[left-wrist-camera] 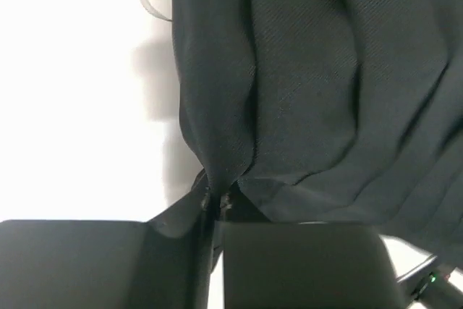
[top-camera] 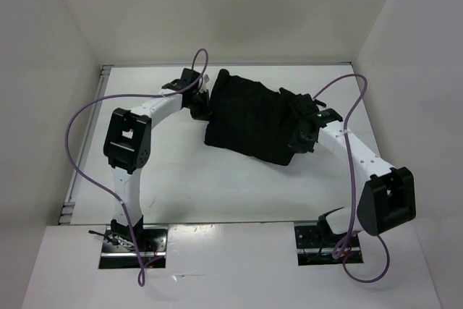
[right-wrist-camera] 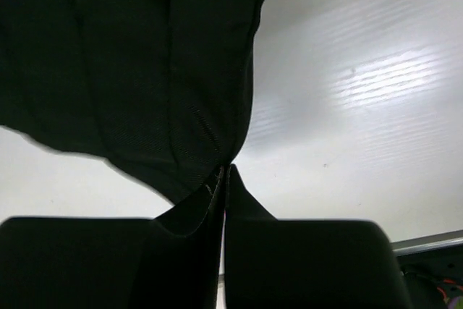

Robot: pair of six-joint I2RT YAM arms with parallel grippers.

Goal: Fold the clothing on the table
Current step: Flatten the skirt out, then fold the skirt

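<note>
The black clothing (top-camera: 253,117) lies bunched in the far middle of the white table (top-camera: 217,186). My left gripper (top-camera: 200,103) is at its left edge, shut on a pinch of the clothing (left-wrist-camera: 289,77); the fabric runs down into the closed left gripper (left-wrist-camera: 215,204). At the garment's right edge my right gripper (top-camera: 304,132) is shut on the clothing (right-wrist-camera: 130,63) too, and the cloth hangs above the table from my right gripper (right-wrist-camera: 226,175).
White walls (top-camera: 58,48) enclose the table on the left, back and right. A metal rail (top-camera: 79,157) runs along the table's left edge. Purple cables (top-camera: 83,117) loop beside both arms. The arm bases (top-camera: 134,240) sit at the near edge.
</note>
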